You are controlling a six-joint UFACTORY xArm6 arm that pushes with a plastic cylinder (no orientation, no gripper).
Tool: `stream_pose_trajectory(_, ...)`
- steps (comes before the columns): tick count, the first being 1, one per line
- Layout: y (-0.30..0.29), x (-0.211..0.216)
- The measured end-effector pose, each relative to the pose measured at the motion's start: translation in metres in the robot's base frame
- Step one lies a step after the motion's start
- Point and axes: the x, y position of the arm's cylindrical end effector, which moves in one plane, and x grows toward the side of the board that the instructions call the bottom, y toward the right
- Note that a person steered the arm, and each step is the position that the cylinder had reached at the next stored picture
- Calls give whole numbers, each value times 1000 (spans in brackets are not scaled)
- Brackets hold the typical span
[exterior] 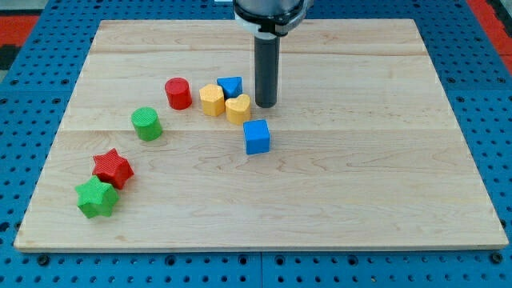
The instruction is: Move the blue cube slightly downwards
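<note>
The blue cube (257, 137) sits on the wooden board (360, 176) near its middle. My tip (266, 106) rests on the board just above the cube and slightly to its right, a small gap apart. It stands right next to a yellow heart block (238, 108). A yellow hexagonal block (211, 101) and a blue triangular block (230, 86) lie close together to the left of my tip.
A red cylinder (178, 94) and a green cylinder (146, 124) lie further left. A red star (112, 168) and a green star (97, 198) sit touching near the lower left. A blue pegboard (488, 104) surrounds the board.
</note>
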Motion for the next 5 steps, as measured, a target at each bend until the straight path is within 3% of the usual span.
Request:
stream_pose_trajectory(3,-18,28)
stream_pose_trajectory(4,3,13)
stream_pose_trajectory(5,3,32)
